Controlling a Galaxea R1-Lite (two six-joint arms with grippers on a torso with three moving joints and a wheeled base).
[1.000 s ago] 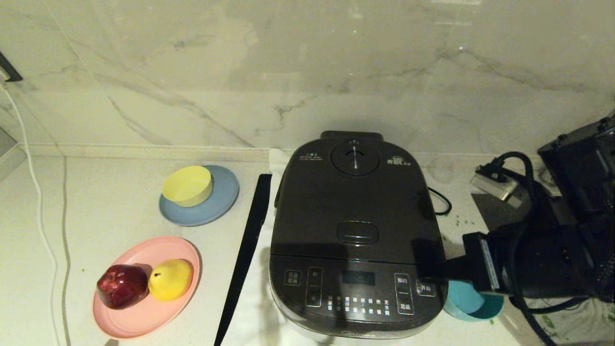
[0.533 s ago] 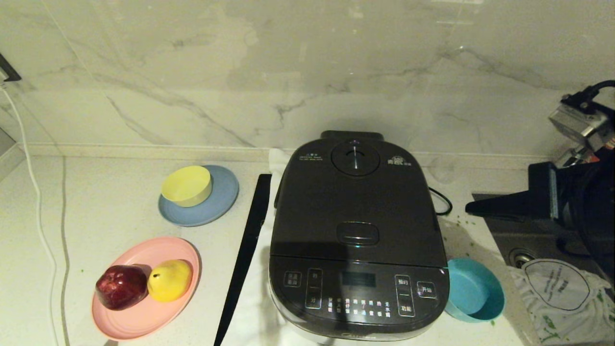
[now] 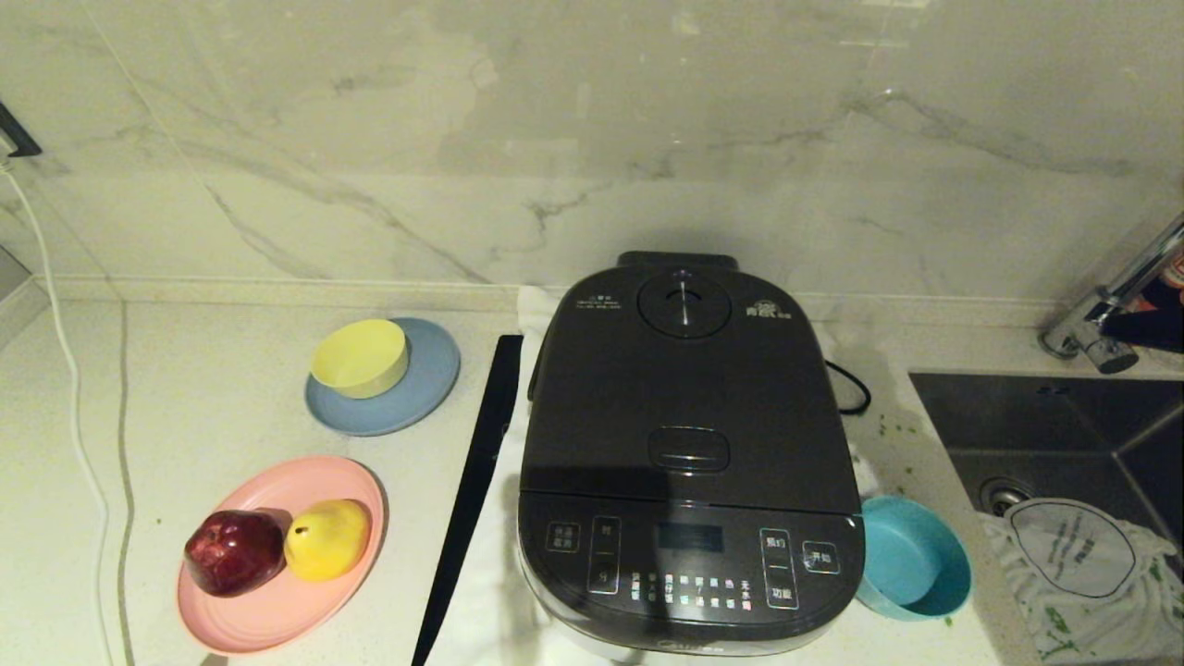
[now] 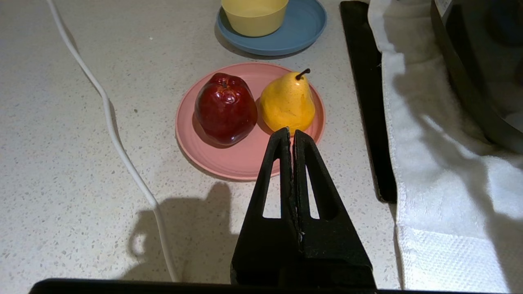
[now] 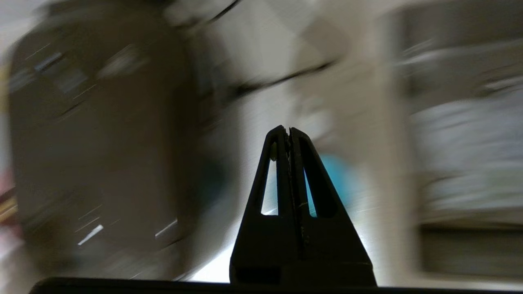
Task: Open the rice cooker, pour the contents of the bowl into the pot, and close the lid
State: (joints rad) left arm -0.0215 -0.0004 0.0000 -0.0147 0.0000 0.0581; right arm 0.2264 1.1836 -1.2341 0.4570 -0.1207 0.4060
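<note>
— Where does the rice cooker (image 3: 689, 453) stand?

— In the middle of the bench (image 3: 213, 407), on a white towel (image 4: 433, 163), front panel toward the robot. Its lid (image 3: 684, 388) is down flat, so the pot inside is hidden.

— And the bowl (image 3: 911, 569)?

— The teal one sits on the bench just beside the cooker's front right corner, upright. Its inside looks bare. A few green bits (image 3: 883, 430) lie scattered on the bench behind it, between the cooker and the sink (image 3: 1045, 425).

— What about the arms?

— Neither shows in the head view. The left gripper (image 4: 291, 132) hangs above the bench, its jaws pressed together with nothing between them, and beyond its tips is a pink plate (image 4: 245, 159) with a red apple (image 4: 225, 108) and a yellow pear (image 4: 288, 102) side by side. The right gripper (image 5: 284, 130) also has its jaws together and empty; its view is smeared, with the cooker as a dark mass on one side and a teal patch behind the fingers.

— Anything else on the bench?

— A yellow bowl (image 3: 361, 356) on a grey-blue plate (image 3: 421, 393) left of the cooker, a long black strip (image 3: 472, 490) along the towel's left edge, and a white cable (image 4: 118, 139) trailing at the far left. A printed white bag (image 3: 1078, 564) lies in the sink.
</note>
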